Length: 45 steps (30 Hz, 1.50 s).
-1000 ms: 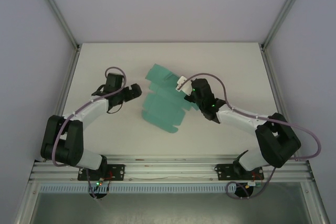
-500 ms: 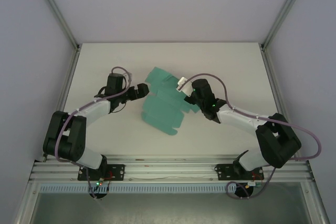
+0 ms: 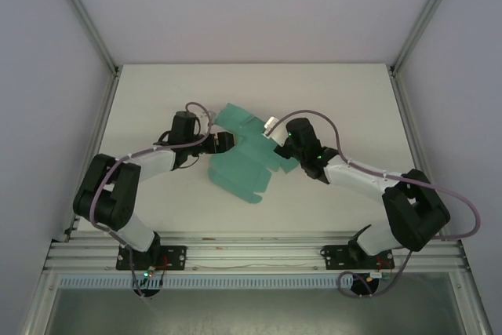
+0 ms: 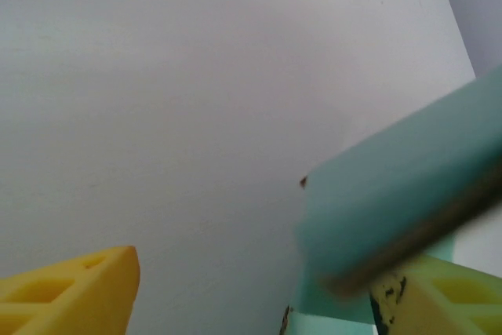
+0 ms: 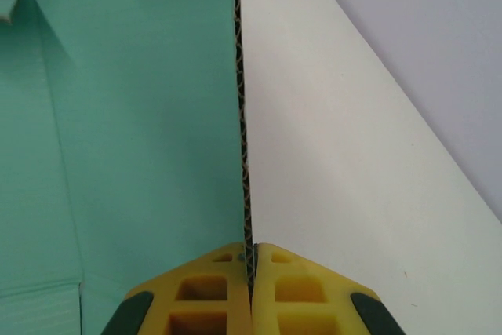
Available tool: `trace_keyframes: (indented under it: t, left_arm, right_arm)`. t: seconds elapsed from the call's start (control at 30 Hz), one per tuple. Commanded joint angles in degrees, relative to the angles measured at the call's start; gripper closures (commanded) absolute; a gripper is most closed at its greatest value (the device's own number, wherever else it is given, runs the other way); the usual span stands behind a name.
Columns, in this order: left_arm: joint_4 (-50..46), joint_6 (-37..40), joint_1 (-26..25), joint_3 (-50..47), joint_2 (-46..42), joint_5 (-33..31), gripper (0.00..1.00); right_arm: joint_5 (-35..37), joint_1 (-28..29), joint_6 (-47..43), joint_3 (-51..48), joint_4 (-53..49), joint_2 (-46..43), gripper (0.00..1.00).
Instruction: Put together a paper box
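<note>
Paper box [image 3: 239,164] lies near the middle of the table [image 3: 157,100], between the 2 arms. It is a teal die-cut sheet, mostly flat, with flaps at its far end. The near part rests on the surface.

The right gripper [image 3: 276,134] sits at the sheet's right far edge. In the right wrist view its 2 yellow fingers [image 5: 208,288] are clenched on the card, whose corrugated edge runs straight out from the seam between them. The gripped panel stands on edge there, teal on the left and bare table on the right.

The left gripper [image 3: 225,142] is at the sheet's left far edge. In the left wrist view its jaws stand well apart, released. 1 yellow finger shows low on the left, and the other sits low on the right under a blurred teal flap [image 4: 400,194]. Whether that flap touches the finger or only passes over it I cannot tell.

The step in hand looks like raising the side walls: the right arm anchors 1 panel while the left arm reaches for the opposite flap. The next move probably calls for the left jaws to close with the flap's edge seated well between the pads. The flap would then fold inward along its score line while the right grip holds firm. A shallow bite could let the thin card slip or crease off the score.

No brand, label or readable writing shows on the card, the arms or the table.
</note>
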Motion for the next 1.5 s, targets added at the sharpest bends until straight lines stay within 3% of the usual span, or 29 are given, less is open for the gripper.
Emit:
trace_keyframes:
  t: [0.0,0.2,0.33,0.7,0.8,0.87,0.9,0.93,1.0,1.13,1.2,1.3,1.47]
  left_arm:
    - [4.42,0.13,-0.48,1.74,1.25,3.79,0.35]
    - [10.88,-2.07,-0.52,0.14,2.71,8.66,0.58]
    - [11.74,-2.24,-0.52,0.11,3.50,10.07,0.63]
    - [10.31,-1.39,-0.88,-0.27,2.13,8.10,0.98]
    - [8.65,-0.35,-1.16,-0.21,1.51,7.08,0.98]
    - [7.79,-0.14,-1.20,-0.25,0.81,6.20,0.88]
    - [7.12,0.16,-1.20,-0.40,0.48,5.62,0.79]
    - [6.09,0.43,-1.14,-0.42,-0.22,4.49,0.63]
    - [3.70,1.08,-1.16,-0.53,-1.58,1.75,0.56]
    - [-2.66,2.41,-1.10,-0.80,-5.41,-5.52,0.13]
    - [-5.50,2.50,-1.05,-0.75,-7.28,-10.11,0.00]
    - [-11.82,2.29,-0.40,1.66,-8.76,-17.66,0.00]
    - [-16.17,1.40,1.45,5.33,-10.26,-21.65,0.00]
  right_arm:
    - [-1.81,-0.31,1.74,2.00,-0.96,-1.96,1.00]
    - [-5.33,-0.90,2.00,1.71,-1.42,-3.02,1.00]
    - [-8.06,-1.73,2.26,1.38,-0.81,-4.14,1.00]
    - [-10.03,-2.47,1.13,2.41,-2.81,-4.85,1.00]
    - [-9.24,-2.45,0.00,2.87,-3.57,-4.63,1.00]
    - [-8.12,-2.36,-1.43,3.30,-4.51,-4.36,1.00]
    - [-7.55,-2.40,-2.42,3.68,-5.10,-4.11,1.00]
    - [-6.50,-2.39,-3.77,4.24,-6.19,-3.77,1.00]
    - [-4.15,-2.38,-6.31,5.21,-7.55,-3.01,1.00]
    - [4.36,-1.73,-13.15,7.01,-8.16,0.16,1.00]
    - [7.55,-1.01,-16.91,6.98,-5.90,1.77,1.00]
    - [11.86,0.59,-23.66,6.37,-0.79,4.77,1.00]
    - [19.46,3.20,-36.11,5.33,12.46,11.63,1.00]
